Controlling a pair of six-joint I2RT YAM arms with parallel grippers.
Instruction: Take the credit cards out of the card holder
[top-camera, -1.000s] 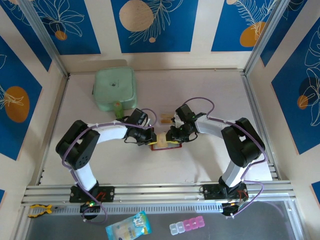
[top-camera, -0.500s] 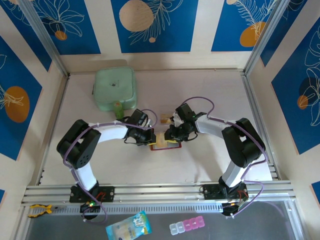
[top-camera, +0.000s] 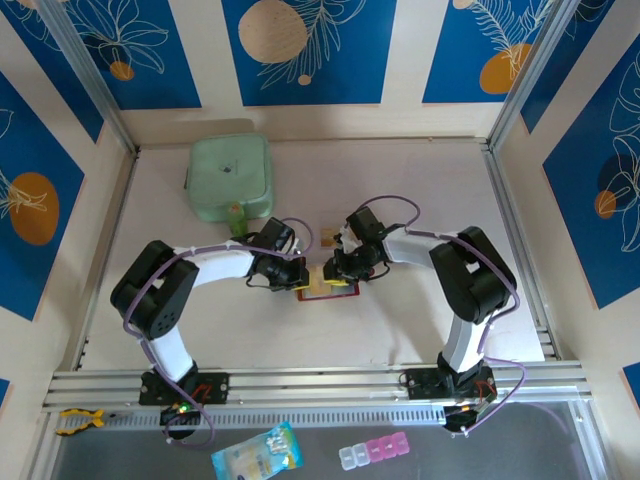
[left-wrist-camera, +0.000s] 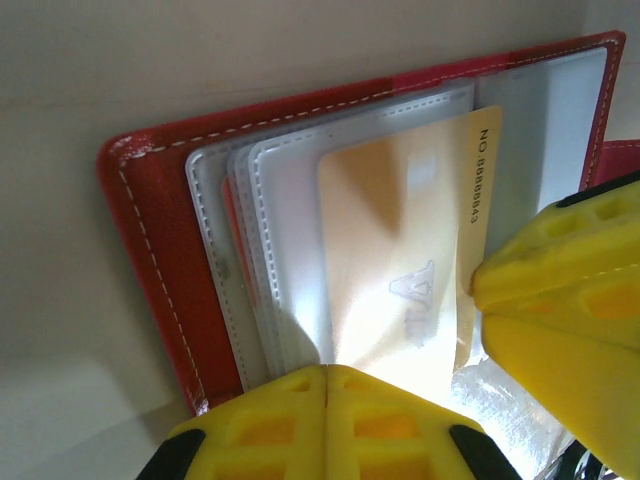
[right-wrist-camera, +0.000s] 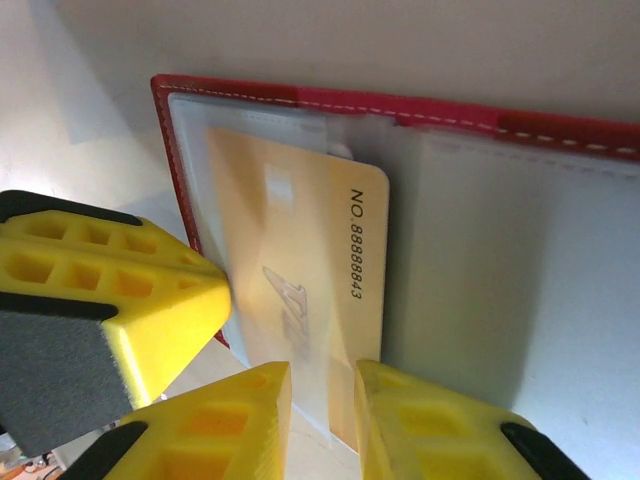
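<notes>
1. card holder (left-wrist-camera: 150, 260): dark red leather-like cover with pale stitching along its rim. It lies open and flat on the pale worktop (left-wrist-camera: 300, 50), directly under both tools. Inside is a stack of pale grey clear sleeves (left-wrist-camera: 285, 230) with stitched edges, slightly fanned.
2. credit card (left-wrist-camera: 390, 250): thin gold-orange rectangle with rounded corners, glossy, with a printed number along one long edge. It lies partly inside a clear sleeve, one end reaching the right tool.
3. left tool (left-wrist-camera: 326, 385): yellow plastic fingers with moulded recesses, closed almost flush, most likely with a thin sleeve edge between them. The tips are set against the near edge of the sleeves.
4. right tool (right-wrist-camera: 322, 395): the same yellow fingers, a narrow gap apart, astride the credit card's near end. It does not yet pinch the card.
5. second card (top-camera: 328, 238): small tan rectangle, flat on the worktop just beyond the tools.
6. pouch (top-camera: 232, 178): mint-green, square with rounded corners, well beyond the left tool.
</notes>
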